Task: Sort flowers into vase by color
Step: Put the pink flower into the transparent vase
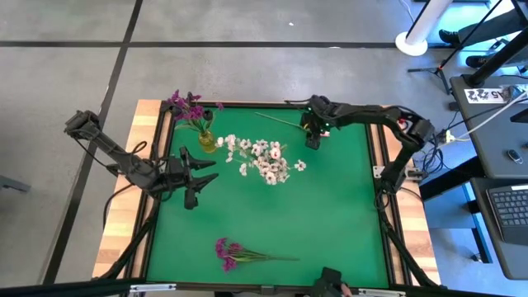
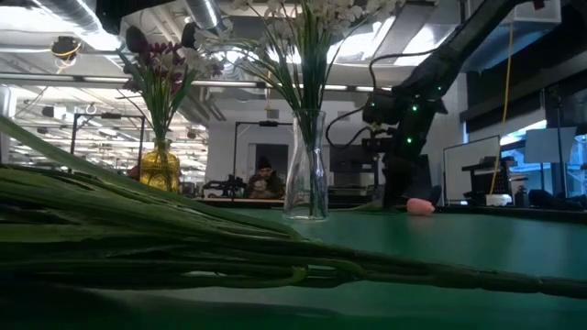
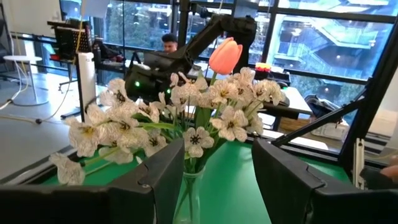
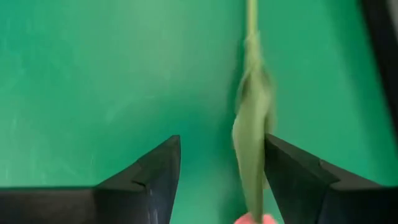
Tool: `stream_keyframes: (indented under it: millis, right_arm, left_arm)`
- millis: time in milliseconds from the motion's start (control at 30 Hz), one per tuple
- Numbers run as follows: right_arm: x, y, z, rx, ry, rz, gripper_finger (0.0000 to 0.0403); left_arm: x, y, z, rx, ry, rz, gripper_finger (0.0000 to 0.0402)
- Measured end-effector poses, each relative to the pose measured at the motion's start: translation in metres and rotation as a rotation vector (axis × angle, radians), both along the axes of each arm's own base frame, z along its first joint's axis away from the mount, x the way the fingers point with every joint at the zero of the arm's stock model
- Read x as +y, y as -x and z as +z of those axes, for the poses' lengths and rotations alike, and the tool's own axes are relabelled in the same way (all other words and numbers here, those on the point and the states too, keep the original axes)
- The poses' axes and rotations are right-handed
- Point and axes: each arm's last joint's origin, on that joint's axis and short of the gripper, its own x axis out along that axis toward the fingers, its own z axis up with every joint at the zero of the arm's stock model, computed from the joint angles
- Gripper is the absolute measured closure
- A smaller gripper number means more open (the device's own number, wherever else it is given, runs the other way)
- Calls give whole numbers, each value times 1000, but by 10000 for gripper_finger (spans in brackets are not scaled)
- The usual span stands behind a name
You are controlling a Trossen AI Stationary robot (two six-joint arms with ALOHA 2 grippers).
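A pink-bud flower's stem (image 1: 280,120) lies on the green mat at the far side; its bud (image 2: 419,206) rests on the mat. My right gripper (image 1: 313,142) is open just above it, one finger on each side of the stem's green leaf (image 4: 252,155). White flowers (image 1: 266,161) stand in a clear vase (image 2: 307,183); a pink bud (image 3: 225,55) shows among them. Magenta flowers (image 1: 188,106) stand in a yellow vase (image 1: 206,142). Another magenta flower (image 1: 235,252) lies near the near edge. My left gripper (image 1: 206,172) is open and empty, pointing at the clear vase (image 3: 189,199). My right gripper points down with its open fingers across the stem. The leaf lies right beside one finger (image 4: 292,180). I cannot tell whether it touches.
The yellow vase stands at the far left of the mat (image 1: 330,214), the clear vase nearer the middle. The lying magenta flower's stems (image 2: 183,229) fill the foreground of the low view. Wooden table borders (image 1: 124,239) flank the mat. A person sits in the room beyond (image 2: 264,179).
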Motion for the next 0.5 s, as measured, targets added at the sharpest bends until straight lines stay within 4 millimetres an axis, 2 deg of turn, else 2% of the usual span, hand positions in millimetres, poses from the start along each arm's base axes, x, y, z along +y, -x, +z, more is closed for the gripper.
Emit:
stream_keyframes:
  millis: [300,500]
  right_arm:
    - [-5,-12,32,21,-17,6,182]
    - [-11,-19,41,-60,12,17,182]
  left_arm:
    - [0,0,-2,9,13,0,216]
    - [0,0,-2,11,10,0,216]
